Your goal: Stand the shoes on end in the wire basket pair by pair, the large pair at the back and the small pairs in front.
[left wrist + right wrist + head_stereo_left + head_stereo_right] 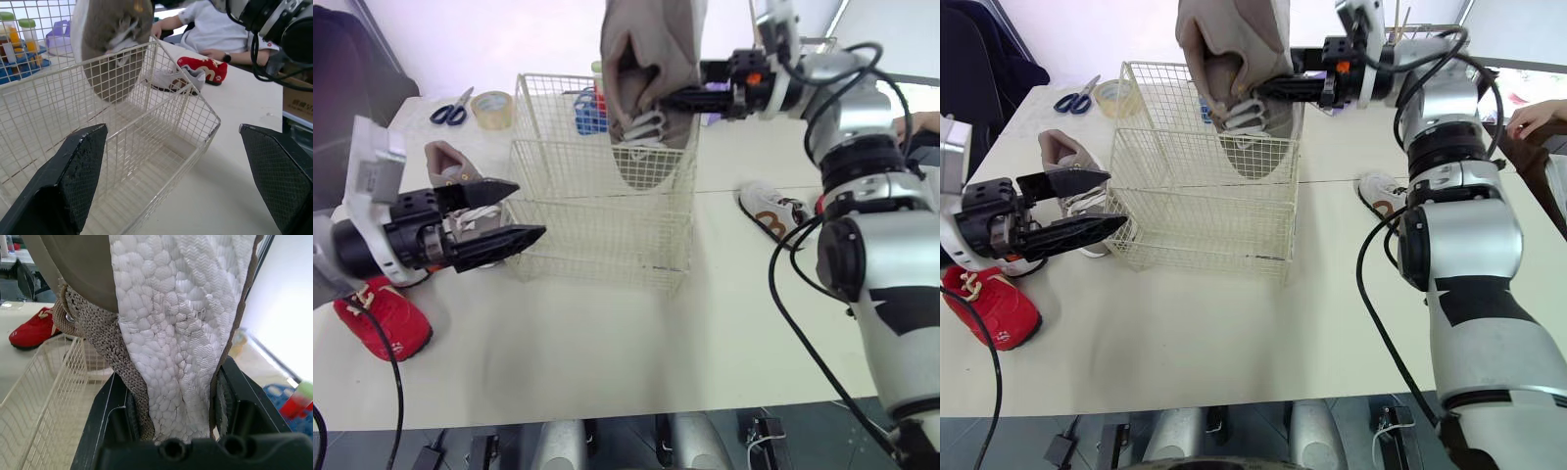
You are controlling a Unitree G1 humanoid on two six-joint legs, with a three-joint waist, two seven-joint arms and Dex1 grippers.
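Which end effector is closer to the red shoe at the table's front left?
Left. The left end effector is open, close by the red shoe on its basket side; the right end effector is above the wire basket, gripping a large beige shoe.

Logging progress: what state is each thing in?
Wire basket: upright, no shoe resting inside.
Held beige shoe: toe down, over basket's back.
Other beige shoe: on table.
Left-side red shoe: on table.
White shoe: on table.
Left gripper: open.
Right gripper: partly open on held beige shoe.
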